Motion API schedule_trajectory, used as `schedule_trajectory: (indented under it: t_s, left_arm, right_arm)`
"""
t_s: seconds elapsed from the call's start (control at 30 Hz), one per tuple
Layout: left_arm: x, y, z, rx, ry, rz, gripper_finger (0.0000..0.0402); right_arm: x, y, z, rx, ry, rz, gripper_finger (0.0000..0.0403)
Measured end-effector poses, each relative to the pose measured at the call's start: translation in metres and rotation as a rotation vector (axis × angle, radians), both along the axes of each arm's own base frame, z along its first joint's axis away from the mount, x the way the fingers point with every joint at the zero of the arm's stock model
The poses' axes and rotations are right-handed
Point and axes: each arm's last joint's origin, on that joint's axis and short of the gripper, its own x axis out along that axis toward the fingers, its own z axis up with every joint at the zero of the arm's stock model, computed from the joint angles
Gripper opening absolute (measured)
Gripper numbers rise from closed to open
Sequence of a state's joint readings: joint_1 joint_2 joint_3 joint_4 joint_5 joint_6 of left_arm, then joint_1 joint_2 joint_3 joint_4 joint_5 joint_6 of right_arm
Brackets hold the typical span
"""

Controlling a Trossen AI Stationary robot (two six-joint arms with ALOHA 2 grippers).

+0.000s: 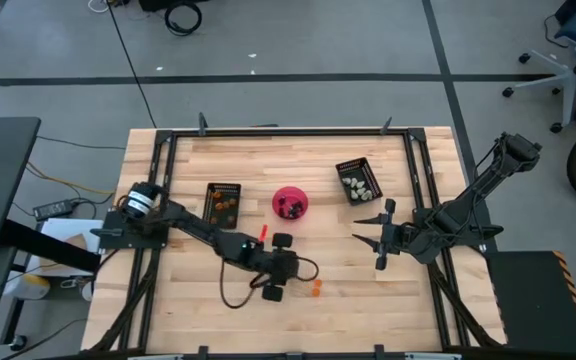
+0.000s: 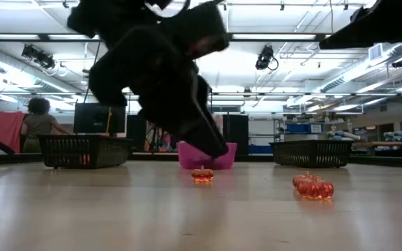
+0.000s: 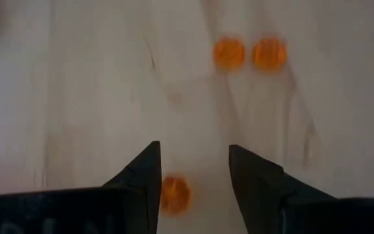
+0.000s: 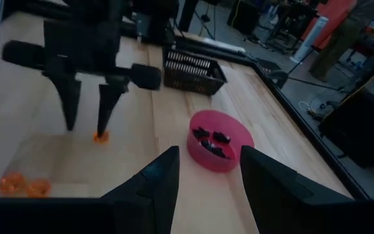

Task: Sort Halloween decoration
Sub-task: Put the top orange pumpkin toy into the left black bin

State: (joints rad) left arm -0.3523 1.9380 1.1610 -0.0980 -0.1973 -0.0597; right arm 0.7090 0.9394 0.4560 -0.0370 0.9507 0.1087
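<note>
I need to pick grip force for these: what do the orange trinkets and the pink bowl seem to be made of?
The orange trinkets look like translucent, glossy plastic: light glows through them. The pink bowl looks like opaque, smooth plastic, though that is less certain.

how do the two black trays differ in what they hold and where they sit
The left black tray holds orange trinkets; the right black tray holds whitish-grey trinkets. The left one lies square to the table edge, left of the pink bowl; the right one lies tilted, right of it. Both are dark mesh rectangles.
</note>
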Motion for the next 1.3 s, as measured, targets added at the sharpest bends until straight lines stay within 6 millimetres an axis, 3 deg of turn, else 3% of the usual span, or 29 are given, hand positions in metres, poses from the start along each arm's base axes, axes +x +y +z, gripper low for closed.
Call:
schedule_trajectory:
  t_s: [0.27, 0.43, 0.77, 1.3]
  left_arm:
    - [-0.023, 0.005, -0.026, -0.032, -0.133, 0.011, 0.0149]
    - [-0.03, 0.011, -0.033, -0.04, -0.267, 0.02, 0.0149]
    - [-0.046, 0.022, -0.048, -0.039, -0.292, 0.04, 0.0149]
    - [-0.039, 0.025, -0.068, -0.073, -0.317, 0.058, 0.0145]
  right_arm:
    - [0.002, 0.0, -0.002, -0.02, 0.0, -0.016, 0.0167]
    - [0.004, 0.002, -0.002, -0.017, -0.005, -0.014, 0.0167]
    - [0.004, 0.002, -0.002, -0.024, -0.004, -0.011, 0.0167]
    - [0.004, 0.002, -0.001, -0.032, -0.005, -0.007, 0.0167]
